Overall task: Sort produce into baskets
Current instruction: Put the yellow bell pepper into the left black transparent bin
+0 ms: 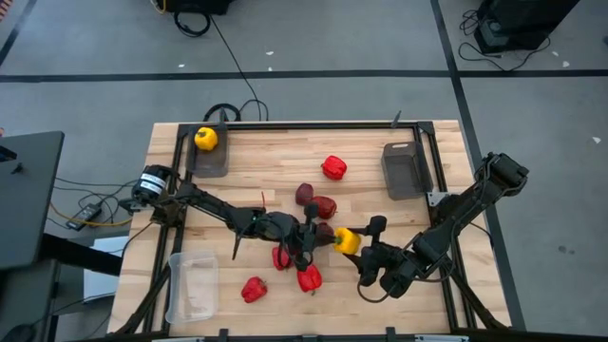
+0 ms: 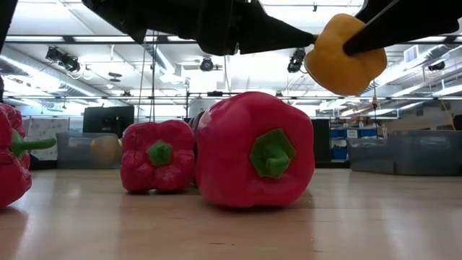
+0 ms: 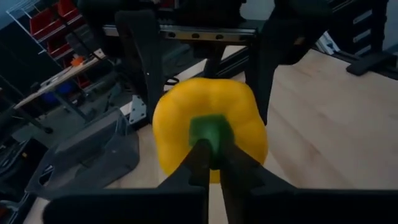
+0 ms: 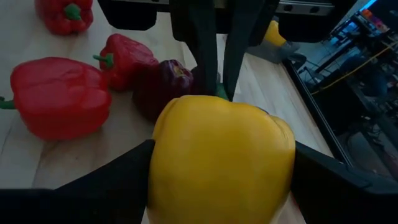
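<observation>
My left fingers (image 3: 211, 163) pinch the green stem of a glossy yellow pepper (image 1: 347, 241); my right fingers (image 4: 217, 186) clamp its sides above the wooden worktop (image 1: 380, 214), red peppers (image 4: 59, 93) just beside.

Grey floor (image 1: 332, 47) with cables (image 1: 233, 66); ceiling lights (image 2: 209, 65) overhead.

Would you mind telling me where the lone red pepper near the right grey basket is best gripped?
Grip the lone red pepper across its rounded body, from straight above. It sits apart from the others, beside the right grey basket, so open table lies all round it.
</observation>
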